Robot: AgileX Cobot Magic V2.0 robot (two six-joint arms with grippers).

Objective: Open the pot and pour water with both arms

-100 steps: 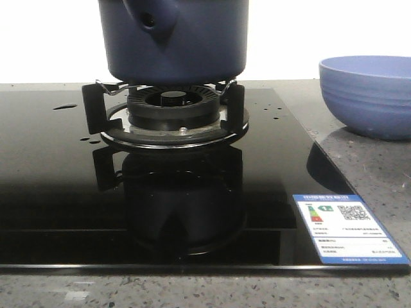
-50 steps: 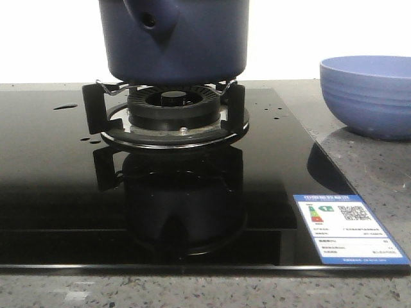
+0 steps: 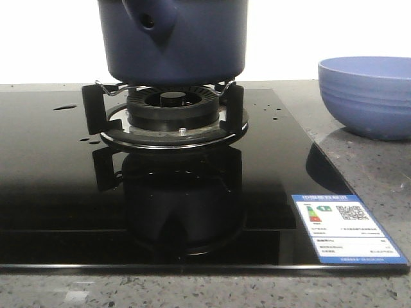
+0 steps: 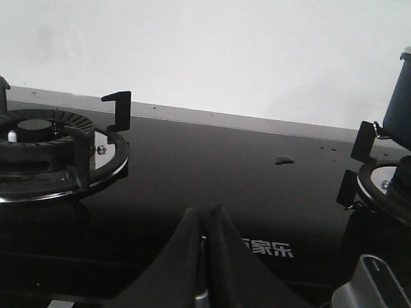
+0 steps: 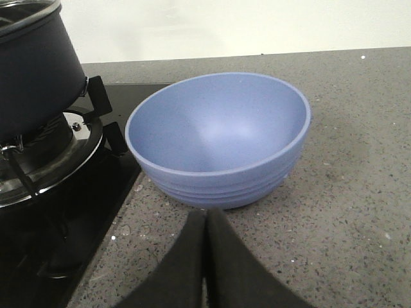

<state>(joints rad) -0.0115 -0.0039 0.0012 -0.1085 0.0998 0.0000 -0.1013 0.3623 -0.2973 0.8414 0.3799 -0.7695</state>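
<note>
With both my grippers (image 4: 204,221) (image 5: 207,224) closed and empty, the pot (image 3: 173,38), top centre, looks heavy and slick; I'd grip its rim.

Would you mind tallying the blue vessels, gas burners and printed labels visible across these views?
Blue vessels: 2, the pot and the bowl
Gas burners: 2, one under the pot, one bare
Printed labels: 1, the energy sticker
Total: 5
</note>
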